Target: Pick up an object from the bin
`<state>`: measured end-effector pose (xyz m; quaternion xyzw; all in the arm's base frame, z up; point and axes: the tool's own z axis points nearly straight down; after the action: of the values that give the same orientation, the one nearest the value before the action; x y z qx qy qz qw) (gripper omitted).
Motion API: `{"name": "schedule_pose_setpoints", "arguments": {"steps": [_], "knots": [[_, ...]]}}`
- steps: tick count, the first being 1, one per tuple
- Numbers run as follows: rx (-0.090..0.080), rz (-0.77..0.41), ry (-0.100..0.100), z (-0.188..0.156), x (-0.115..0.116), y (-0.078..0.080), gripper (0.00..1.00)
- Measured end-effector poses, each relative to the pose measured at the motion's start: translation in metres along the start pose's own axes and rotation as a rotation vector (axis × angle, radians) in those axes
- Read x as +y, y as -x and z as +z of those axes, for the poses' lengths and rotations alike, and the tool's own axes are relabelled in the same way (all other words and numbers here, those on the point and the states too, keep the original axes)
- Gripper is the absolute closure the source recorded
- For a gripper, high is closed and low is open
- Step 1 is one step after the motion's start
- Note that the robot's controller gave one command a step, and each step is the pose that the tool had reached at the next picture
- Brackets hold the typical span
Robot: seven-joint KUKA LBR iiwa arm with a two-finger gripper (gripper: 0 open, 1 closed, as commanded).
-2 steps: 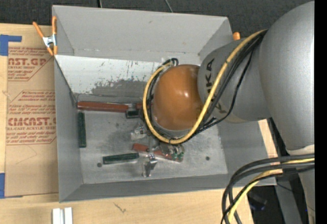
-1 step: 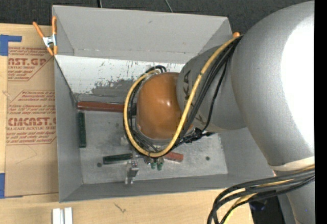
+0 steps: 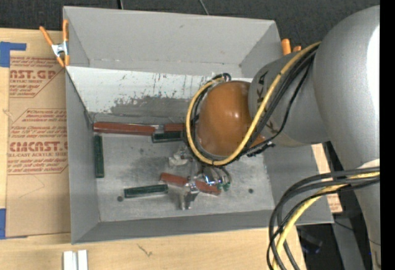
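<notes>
Item: grey metal bin, with a few loose things on a scuffed floor. Gripper: low at 5 o'clock of the floor, beneath the arm's orange cover. Whether it is clenched or released cannot be told from this angle. Nearest thing, and the likely candidate: a short red-brown block, lying flat at the gripper's 9 o'clock and seemingly touching it; not seen to be grasped. Further out at 9 o'clock: a dark green bar, lying flat near the block's end. At 11 o'clock of the gripper: a small pale scrap. At 10 o'clock of the floor, along the far wall: a long red-brown bar, with a short dark piece at its 3 o'clock end. At 9 o'clock of the floor: a second green bar, along the side wall. Handling note: it is judged best to centre over the short block across its narrow width, keep clear of the green bar and the scrap, close firmly, then lift straight up.
</notes>
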<state>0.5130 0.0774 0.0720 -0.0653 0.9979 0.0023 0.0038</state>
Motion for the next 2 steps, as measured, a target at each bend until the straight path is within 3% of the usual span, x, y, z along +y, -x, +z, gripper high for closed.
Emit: {"name": "schedule_pose_setpoints", "arguments": {"steps": [1,2], "knots": [[-0.006,0.033,0.000,-0.0029,0.0863,-0.0181,1.00],[-0.006,0.034,0.000,-0.0029,0.0863,-0.0181,1.00]]}}
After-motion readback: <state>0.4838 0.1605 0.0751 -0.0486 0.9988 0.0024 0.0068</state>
